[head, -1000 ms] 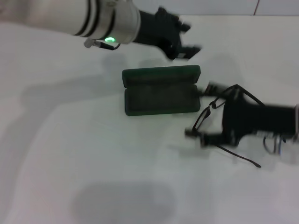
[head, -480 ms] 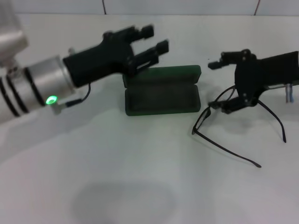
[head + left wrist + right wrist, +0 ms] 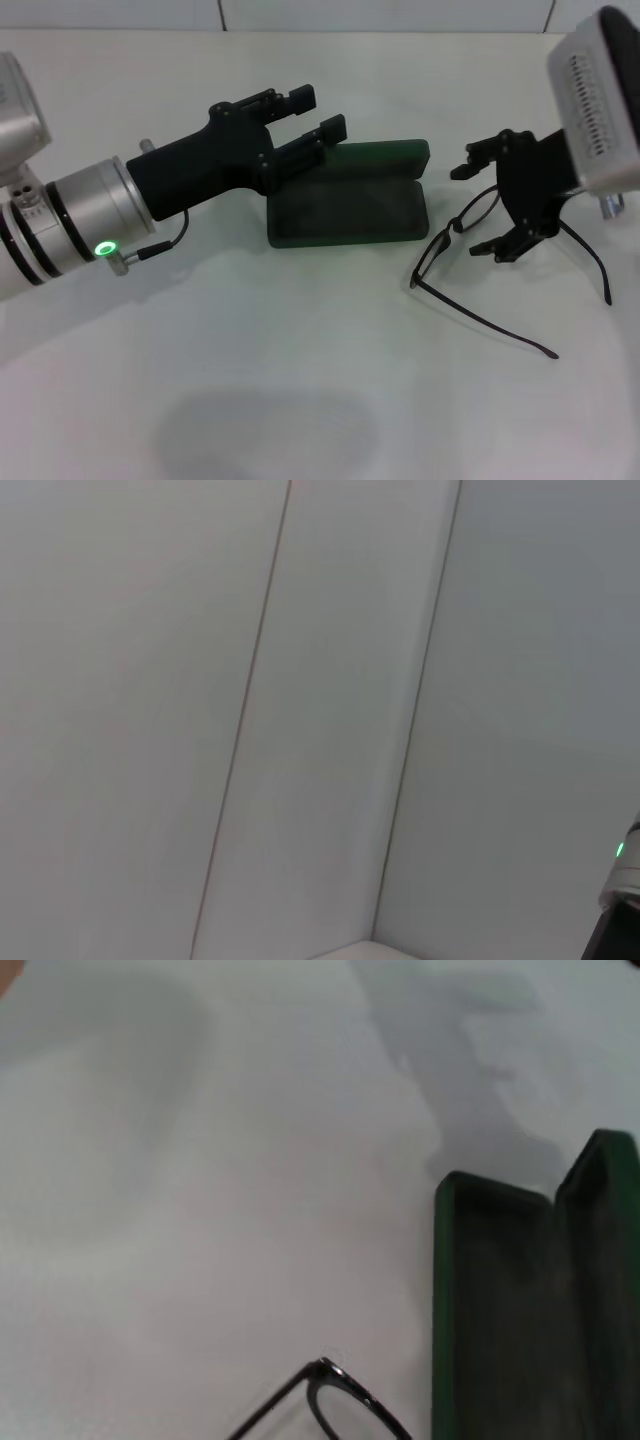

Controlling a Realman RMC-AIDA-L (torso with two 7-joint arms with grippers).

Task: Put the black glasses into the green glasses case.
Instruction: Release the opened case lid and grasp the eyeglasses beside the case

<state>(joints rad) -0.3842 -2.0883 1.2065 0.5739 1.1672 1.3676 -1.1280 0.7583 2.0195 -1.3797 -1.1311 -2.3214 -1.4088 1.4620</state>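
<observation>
The green glasses case point(image 3: 345, 210) lies open in the middle of the white table, lid up at the back. The black glasses point(image 3: 436, 250) lie on the table just right of it, temple arms spread toward the front right. My right gripper point(image 3: 475, 208) is open, its fingers on either side of the glasses' front, not closed on it. My left gripper point(image 3: 318, 110) is open and empty, hovering over the case's back left corner. The right wrist view shows the open case point(image 3: 530, 1300) and part of the glasses point(image 3: 330, 1390).
The white table point(image 3: 250, 380) stretches to the front and left of the case. A tiled wall runs along the table's back edge. The left wrist view shows mostly wall panels point(image 3: 300, 720).
My left arm has swung from behind the case round to its left and reaches over its back left corner. My right gripper has come down and turned. The glasses lie about where they were.
</observation>
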